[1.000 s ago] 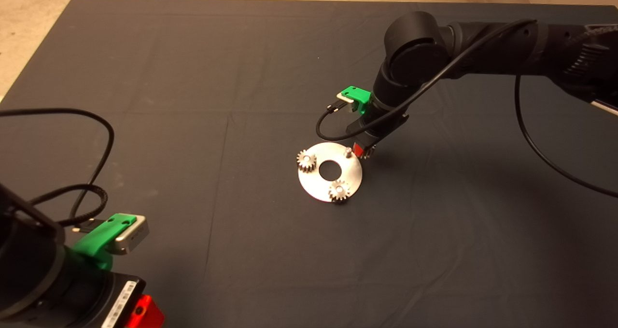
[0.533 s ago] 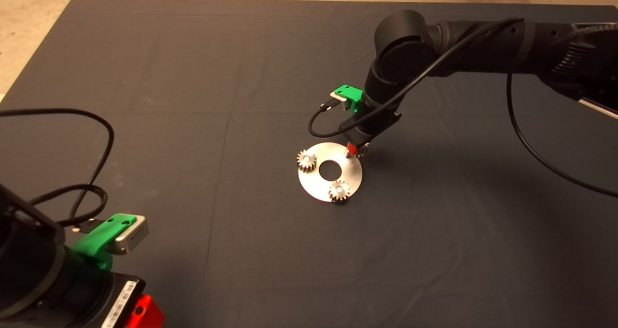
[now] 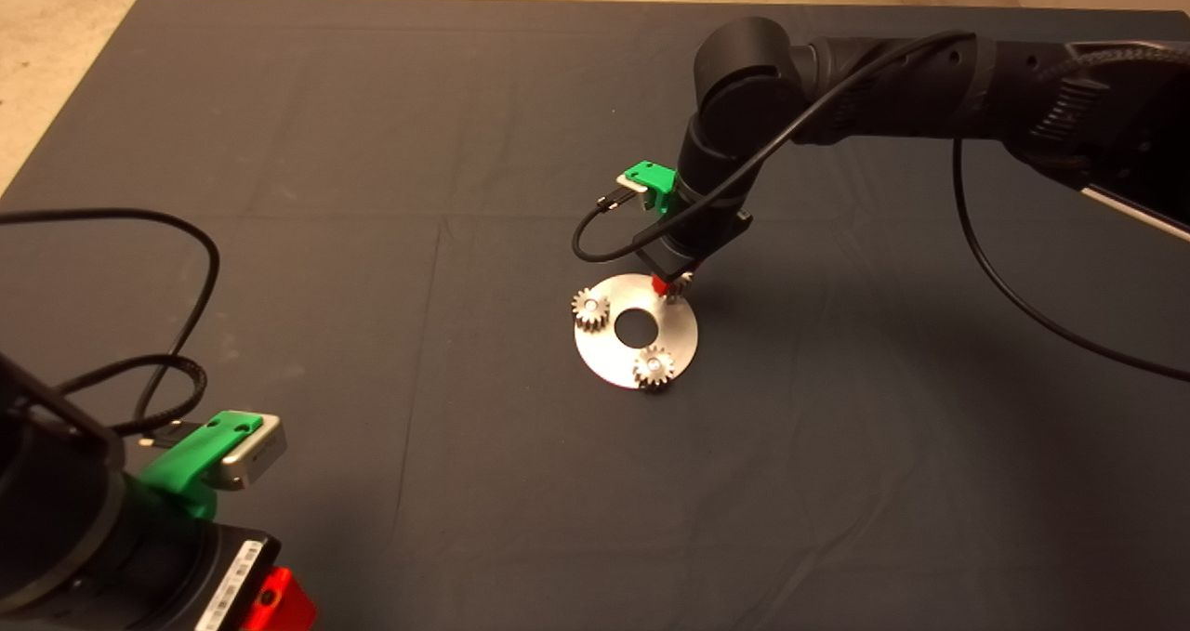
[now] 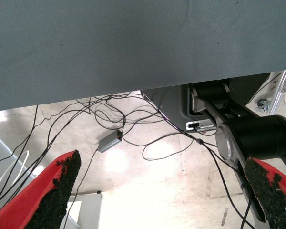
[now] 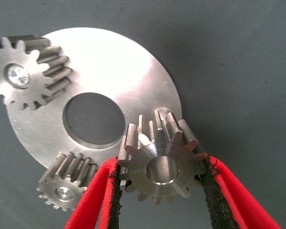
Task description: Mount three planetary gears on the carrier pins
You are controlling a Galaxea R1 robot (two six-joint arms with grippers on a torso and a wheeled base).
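The shiny round disc [image 3: 614,357] lies mid-mat. Two planetary gears [image 3: 589,308] [image 3: 654,367] sit on carrier pins, whose bright tips [image 5: 17,76] [image 5: 64,192] show in their holes. My right gripper [image 3: 671,285] is shut on the third gear [image 5: 161,164] and holds it flat over the disc's [image 5: 119,76] far right rim. That gear is pinched between the black pads [image 5: 113,198]. The pin under it is hidden. Parked at the lower left edge, my left gripper [image 3: 270,603] stands open with nothing between its fingers [image 4: 62,191].
The dark mat [image 3: 372,148] covers the table, with bare floor [image 3: 56,55] beyond its far left edge. The right arm's cable [image 3: 595,241] loops just above the disc. The left wrist view looks under the mat at floor cables [image 4: 148,143] and the robot's base [image 4: 257,138].
The right arm has swung left, carrying the gear from just outside the disc's rim to over the free pin, which it now covers. The left arm has not moved.
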